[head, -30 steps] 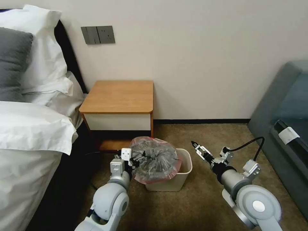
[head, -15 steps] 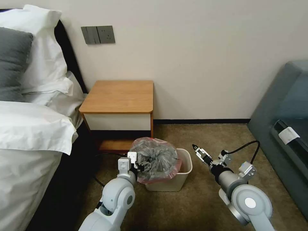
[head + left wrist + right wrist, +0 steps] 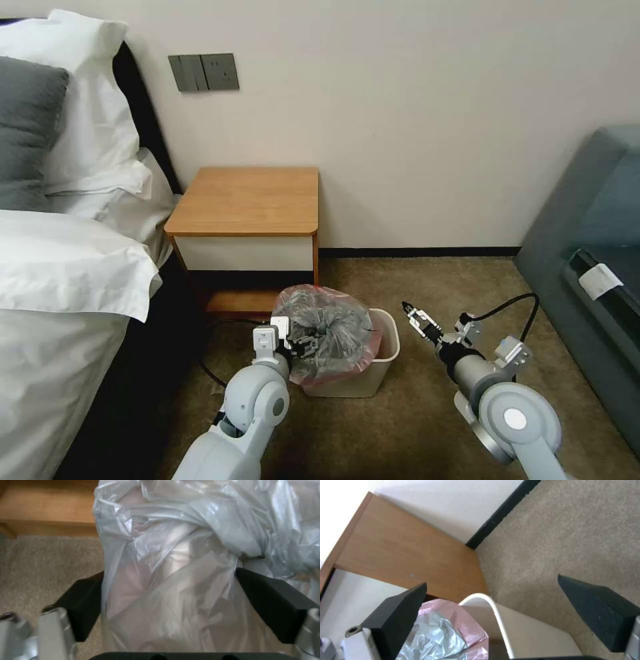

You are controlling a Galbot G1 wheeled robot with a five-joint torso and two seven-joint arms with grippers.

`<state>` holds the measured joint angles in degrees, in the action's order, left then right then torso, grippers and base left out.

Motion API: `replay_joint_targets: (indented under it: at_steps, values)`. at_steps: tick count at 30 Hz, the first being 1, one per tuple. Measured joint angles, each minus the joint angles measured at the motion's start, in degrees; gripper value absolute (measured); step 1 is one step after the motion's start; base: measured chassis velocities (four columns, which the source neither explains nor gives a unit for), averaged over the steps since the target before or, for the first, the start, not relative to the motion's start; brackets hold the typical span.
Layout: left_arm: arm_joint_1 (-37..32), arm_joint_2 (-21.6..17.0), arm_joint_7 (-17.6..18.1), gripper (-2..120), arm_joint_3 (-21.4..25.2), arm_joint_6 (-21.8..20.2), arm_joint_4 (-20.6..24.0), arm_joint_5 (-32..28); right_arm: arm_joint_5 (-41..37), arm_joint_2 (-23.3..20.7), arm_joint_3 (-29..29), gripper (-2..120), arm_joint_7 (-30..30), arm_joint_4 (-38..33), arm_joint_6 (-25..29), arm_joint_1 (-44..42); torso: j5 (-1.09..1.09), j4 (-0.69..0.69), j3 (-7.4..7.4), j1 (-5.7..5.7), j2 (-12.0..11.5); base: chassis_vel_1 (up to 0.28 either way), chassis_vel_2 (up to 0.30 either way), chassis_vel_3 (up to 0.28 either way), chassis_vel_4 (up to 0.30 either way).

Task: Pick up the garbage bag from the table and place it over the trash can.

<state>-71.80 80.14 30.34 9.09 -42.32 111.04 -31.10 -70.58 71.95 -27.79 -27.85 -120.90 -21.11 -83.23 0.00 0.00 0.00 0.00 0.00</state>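
beige carpet (image 3: 413, 413) runs up to a pale wall with a dark skirting board, and a bed with white sheets (image 3: 60, 267) takes up the left side of the head view. against the wall, a little left of centre, stands the table (image 3: 248, 200), its orange-brown top bare. just below it in the frame, on the carpet, sits the trash can (image 3: 385, 347), a small beige bin with a rolled rim.

the garbage bag (image 3: 327, 333) is bunched in a crinkly grey heap with a pinkish-red edge, resting over the left and middle part of the bin's mouth and spilling down its near-left side. the right part of the rim and some inner wall show bare. whether anything lies in the bin under the plastic, i cannot tell.

the left gripper (image 3: 300, 345) is at the bag's left side, lower centre of the frame. in the left wrist view its dark fingers (image 3: 270, 597) stand wide apart with the plastic (image 3: 173, 580) bulging between them; they flank the bag rather than pinch it, so the gripper looks open and pressed into the heap.

the right gripper (image 3: 412, 313) hovers over the carpet just right of the bin, apart from it. in the right wrist view its fingers (image 3: 596, 610) are spread wide with nothing between them, the bin rim (image 3: 496, 620) and the bag's pink edge (image 3: 453, 620) beyond.
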Motion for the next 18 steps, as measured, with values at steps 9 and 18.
replay_joint_targets:
  at_steps: [9,18]
  values:
    - [-0.65,-0.04,0.05,45,0.33,1.87,-0.42,0.15,0.93,0.24,0.27,100,0.24,0.1,0.15,-0.07,0.0,0.0,0.0,0.0,0.0,0.0,0.0,0.0,0.0]
    - [-0.82,-0.23,0.05,13,0.49,3.57,-0.96,0.14,2.32,0.32,0.24,100,1.17,-0.1,0.24,-0.28,0.0,0.0,0.0,0.0,0.0,0.0,0.0,0.0,0.0]
